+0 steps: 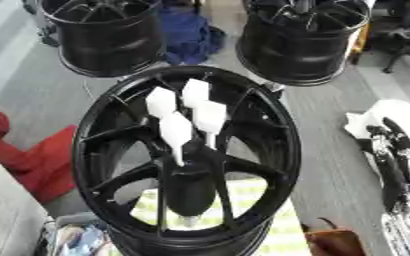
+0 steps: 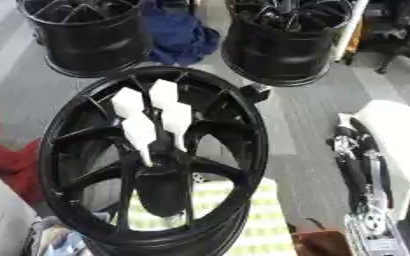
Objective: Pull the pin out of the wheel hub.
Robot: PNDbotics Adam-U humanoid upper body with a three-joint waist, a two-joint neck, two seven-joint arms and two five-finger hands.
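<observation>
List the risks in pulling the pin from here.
1. The left hand is out of view, not yet at the hub. The white pins stand close together, so the hand might close on two instead.
2. The wheel lies face up on its barrel with nothing seen bracing it, so a pull might shift or tip it.

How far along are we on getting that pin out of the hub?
Nothing looks done: the white pins stand in the centre of the wheel hub. Nothing is in hand; the right hand hangs at the right edge, apart from the wheel. Left: reach, grip a pin, pull it out.
</observation>
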